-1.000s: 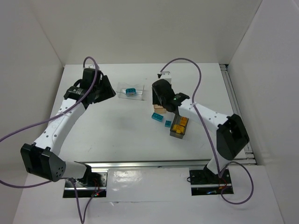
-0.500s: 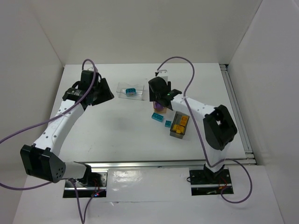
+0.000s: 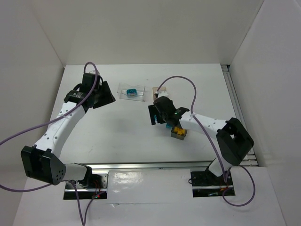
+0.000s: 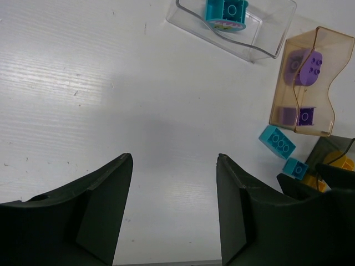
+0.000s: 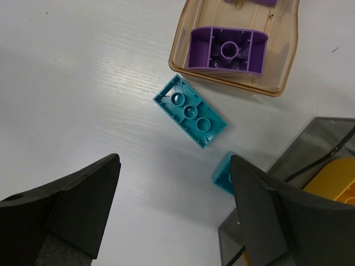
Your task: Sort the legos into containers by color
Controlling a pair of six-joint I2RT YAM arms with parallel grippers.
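Black right fingers (image 5: pixel 72 210) stand wide apart and empty above the long teal brick (image 5: pixel 189 111), which lies loose on the bench (image 5: pixel 83 83) with a small teal brick (image 5: pixel 224 174) just beside it, close by the orange-tan bin (image 5: pixel 277 61) of purple pieces (image 5: pixel 228 50) and the smoky grey bin (image 5: pixel 299 149). Left fingers (image 4: pixel 100 210) are likewise parted, holding nothing. Judged step: pickup of a teal brick; the next move calls for descent, closure across its narrow sides, then carriage to the clear bin (image 4: pixel 260 33), where one teal piece (image 4: pixel 226 11) already sits.
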